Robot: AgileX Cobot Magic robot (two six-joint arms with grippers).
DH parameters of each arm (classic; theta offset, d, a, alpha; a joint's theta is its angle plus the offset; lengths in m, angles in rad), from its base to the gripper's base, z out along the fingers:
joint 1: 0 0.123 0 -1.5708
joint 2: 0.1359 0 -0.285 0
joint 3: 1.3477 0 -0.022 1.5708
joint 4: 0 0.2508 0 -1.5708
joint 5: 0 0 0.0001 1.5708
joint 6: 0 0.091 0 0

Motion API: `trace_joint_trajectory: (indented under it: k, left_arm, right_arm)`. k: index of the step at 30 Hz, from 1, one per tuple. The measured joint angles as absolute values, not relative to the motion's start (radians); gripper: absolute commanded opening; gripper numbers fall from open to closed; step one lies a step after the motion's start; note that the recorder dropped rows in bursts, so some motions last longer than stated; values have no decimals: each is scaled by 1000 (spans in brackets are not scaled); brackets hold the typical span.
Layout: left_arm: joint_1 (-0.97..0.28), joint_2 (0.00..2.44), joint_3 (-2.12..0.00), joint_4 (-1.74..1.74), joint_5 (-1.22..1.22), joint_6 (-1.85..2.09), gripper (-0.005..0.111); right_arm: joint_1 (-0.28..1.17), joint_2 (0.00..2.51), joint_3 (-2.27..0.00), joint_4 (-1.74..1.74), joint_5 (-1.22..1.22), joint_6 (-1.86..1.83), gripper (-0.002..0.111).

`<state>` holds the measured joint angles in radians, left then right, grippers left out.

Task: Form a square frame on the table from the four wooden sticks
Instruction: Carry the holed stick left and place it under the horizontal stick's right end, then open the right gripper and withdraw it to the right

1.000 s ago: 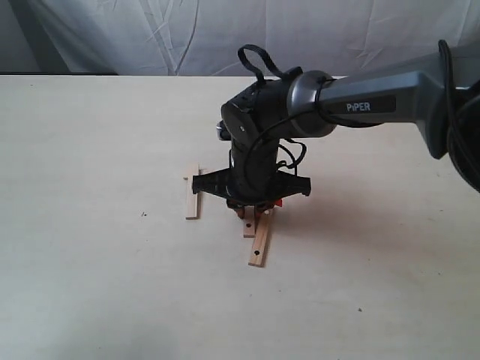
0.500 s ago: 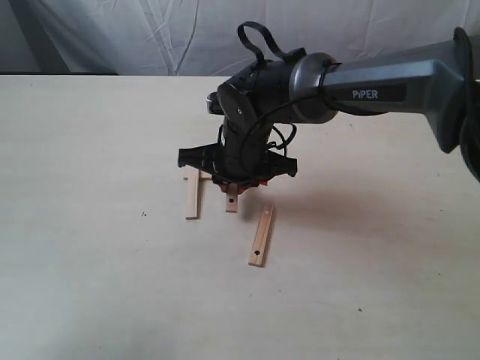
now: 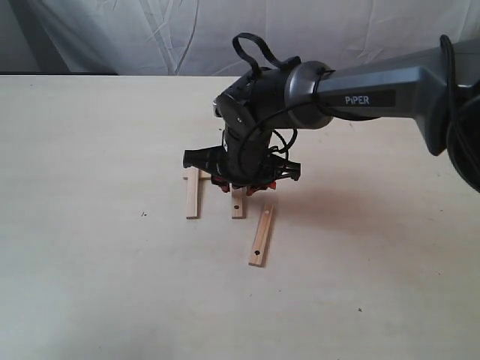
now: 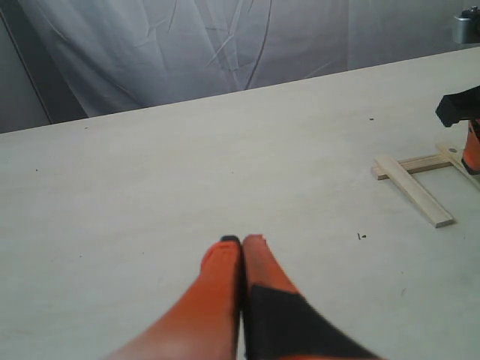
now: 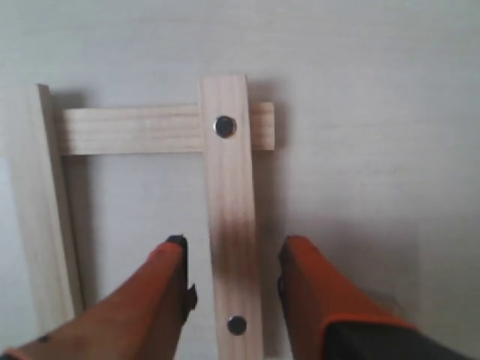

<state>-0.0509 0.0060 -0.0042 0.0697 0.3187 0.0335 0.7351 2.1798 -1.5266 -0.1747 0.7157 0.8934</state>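
Observation:
My right gripper [image 3: 241,184] [image 5: 232,251] hovers open just above a holed stick [image 3: 238,204] [image 5: 231,187]; its orange fingers [image 5: 161,281] flank the strip with a gap on each side. That stick lies across one end of a plain cross stick [image 5: 131,129] [image 4: 421,162]. A plain stick [image 3: 193,193] [image 5: 46,210] [image 4: 415,190] lies parallel to it and meets the cross stick's other end. Together the three form a U on the table [image 3: 90,150]. A second holed stick [image 3: 260,235] lies loose nearby. My left gripper [image 4: 241,241] is shut and empty over bare table, far from the sticks.
A white cloth backdrop [image 3: 150,34] hangs behind the table's far edge. The right arm [image 3: 375,82] reaches in from the right above the table. A tiny dark speck [image 3: 143,214] marks the table surface left of the sticks.
The right gripper carried the holed stick away from the loose one, laid it across the cross stick's end, and opened. The left gripper's earlier state was also shut.

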Motion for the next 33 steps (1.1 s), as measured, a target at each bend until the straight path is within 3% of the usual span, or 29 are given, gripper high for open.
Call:
trace_joint_trajectory:
  k: [2, 5, 9, 19, 33]
  left_arm:
    - [-51, 6, -4, 70, 319, 34, 0]
    - [-51, 6, -4, 70, 319, 34, 0]
    - [-51, 6, -4, 70, 319, 34, 0]
    - [-51, 6, -4, 70, 319, 34, 0]
    - [-51, 6, -4, 88, 319, 34, 0]
  right_arm:
    - [735, 2173, -1527, -171, 718, 893, 40]
    - [735, 2134, -1527, -152, 739, 857, 30]
    - [719, 2074, -1525, -88, 797, 757, 0]
    - [651, 1881, -1298, -55, 806, 649, 0]
    - [381, 1453, -882, 36, 757, 398, 0]
